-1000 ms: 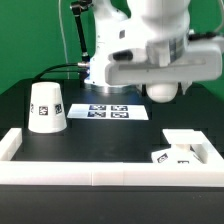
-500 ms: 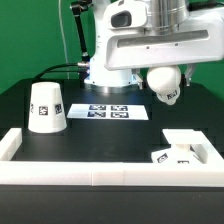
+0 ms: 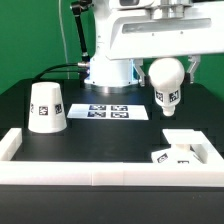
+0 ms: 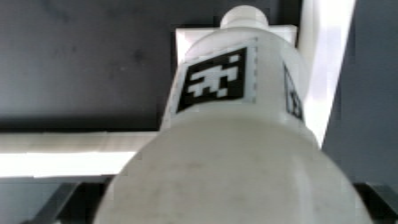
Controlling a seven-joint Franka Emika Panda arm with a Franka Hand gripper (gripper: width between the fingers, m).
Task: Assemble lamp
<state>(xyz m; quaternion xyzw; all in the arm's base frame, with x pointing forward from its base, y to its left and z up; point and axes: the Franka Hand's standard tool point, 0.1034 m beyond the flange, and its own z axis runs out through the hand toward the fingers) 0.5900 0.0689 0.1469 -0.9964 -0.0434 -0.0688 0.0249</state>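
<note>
My gripper (image 3: 166, 70) is shut on the white ball-shaped bulb (image 3: 166, 88) and holds it in the air with its tagged neck pointing down. It hangs above the flat square base (image 3: 178, 150), which lies in the near corner at the exterior view's right. In the wrist view the bulb (image 4: 222, 120) fills most of the picture, with a pale flat patch that may be the base (image 4: 189, 45) beyond its tip. The cup-like shade (image 3: 46, 107) stands upside down on the table at the exterior view's left.
The marker board (image 3: 110, 112) lies flat at mid table below the robot's base. A long white border rail (image 3: 100, 170) runs along the front edge and turns up at both ends. A black cable lies behind the shade.
The bulb has turned from tilted to neck-down and shifted slightly toward the exterior view's right. The gripper body has risen in the picture.
</note>
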